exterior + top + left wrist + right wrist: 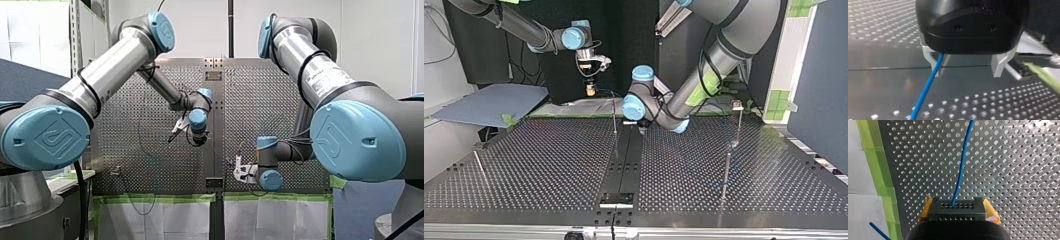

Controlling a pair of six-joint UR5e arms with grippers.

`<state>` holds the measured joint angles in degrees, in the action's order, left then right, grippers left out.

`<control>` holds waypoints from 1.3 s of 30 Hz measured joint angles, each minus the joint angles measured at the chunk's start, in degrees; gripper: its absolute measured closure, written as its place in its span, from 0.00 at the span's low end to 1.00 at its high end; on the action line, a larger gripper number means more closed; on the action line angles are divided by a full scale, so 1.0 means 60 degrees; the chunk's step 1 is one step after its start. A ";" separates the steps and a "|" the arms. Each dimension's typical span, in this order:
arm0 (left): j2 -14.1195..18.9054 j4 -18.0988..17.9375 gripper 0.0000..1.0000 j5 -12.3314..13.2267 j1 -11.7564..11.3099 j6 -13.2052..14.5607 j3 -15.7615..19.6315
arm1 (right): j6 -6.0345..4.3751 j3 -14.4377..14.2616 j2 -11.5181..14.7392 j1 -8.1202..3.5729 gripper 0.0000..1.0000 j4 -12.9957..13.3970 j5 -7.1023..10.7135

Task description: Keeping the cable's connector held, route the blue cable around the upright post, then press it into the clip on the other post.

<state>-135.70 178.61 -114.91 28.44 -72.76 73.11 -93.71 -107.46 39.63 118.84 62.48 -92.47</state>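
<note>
While my right gripper (958, 207) presses its yellow pads (991, 213) against both sides of a dark grey rectangular connector block (958, 214) with rows of small holes, the thin blue cable (961, 167) leaves the block's face and runs away from the gripper in a gentle bend in front of the silver perforated upright back panel, with a strip of green tape (873, 157) lining the panel's edge beside it. My left gripper (966, 71), black-bodied, holds its two pale metal fingers (999, 66) spread wide apart with nothing pinched. The blue cable comes out from under its body close by the inner side of one finger and slants down across the panel, though whether it touches that finger I cannot tell. In the top view my right gripper hangs above the panel's far edge, left of the middle, and my left gripper sits low near the far end of the dark centre strip (630, 155). A thin upright metal post (614, 117) stands between the two, nearer my left gripper. At that view's right, well apart from both grippers, a second thin metal post (737, 127) carries a small clip (737, 105) at its top; the cable is too thin to trace in that view
</note>
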 joint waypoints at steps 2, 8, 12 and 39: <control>-0.0051 0.0057 0.00 -0.0008 0.0028 0.0020 0.0000 | 0.0001 0.0001 0.0000 -0.0001 1.00 0.0008 -0.0001; -0.0089 0.0325 0.00 0.0083 0.0106 0.0067 -0.0001 | 0.0001 0.0001 -0.0003 -0.0008 1.00 0.0017 -0.0010; -0.0093 0.0603 0.00 0.0120 0.0172 0.0138 -0.0001 | -0.0002 0.0002 -0.0004 -0.0017 1.00 0.0018 -0.0013; -0.0806 0.1356 0.00 0.1352 0.0816 -0.0905 0.0012 | -0.0017 0.0002 -0.0004 -0.0097 1.00 0.0013 -0.0014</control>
<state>-140.54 186.74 -106.80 33.33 -78.20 73.18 -93.81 -107.45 39.60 118.26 62.56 -92.55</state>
